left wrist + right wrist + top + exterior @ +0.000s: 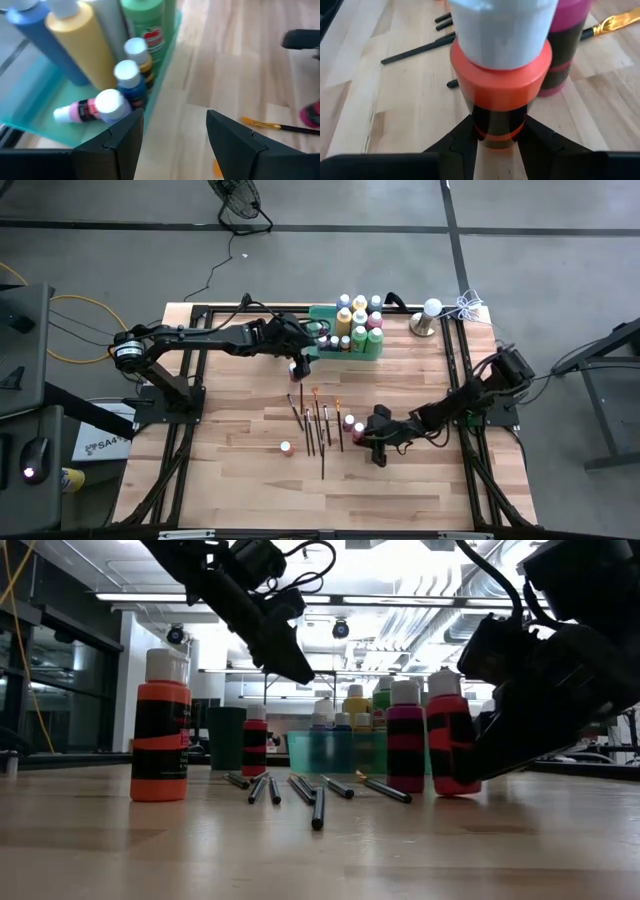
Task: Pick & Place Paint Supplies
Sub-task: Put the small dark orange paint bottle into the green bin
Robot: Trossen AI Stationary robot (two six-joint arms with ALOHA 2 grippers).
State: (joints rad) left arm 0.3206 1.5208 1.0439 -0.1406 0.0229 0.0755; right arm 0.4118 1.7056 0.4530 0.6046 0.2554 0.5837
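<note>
- High view: right gripper (366,432) low over the table (230,480), just right of centre, beside the loose paintbrushes (318,425) in the table's middle.
- Right wrist view: fingers (460,142) pressed on both sides of an upright red paint bottle (501,87) with a pale cap; a pink bottle (570,40) standing just behind it, touching or nearly so.
- High view: left gripper (300,365) hanging just in front of the green tray (345,352) near the far edge, over a small dark-and-red bottle (294,368).
- Left wrist view: fingers (120,142) parted, nothing between them; tray holding blue, yellow and green bottles (87,37), with small bottles in front.
- Low view: orange bottle (160,730) alone toward the table's left, upright, well apart from the brushes.
- High view: a pale-topped object (428,318) at the far right corner.
</note>
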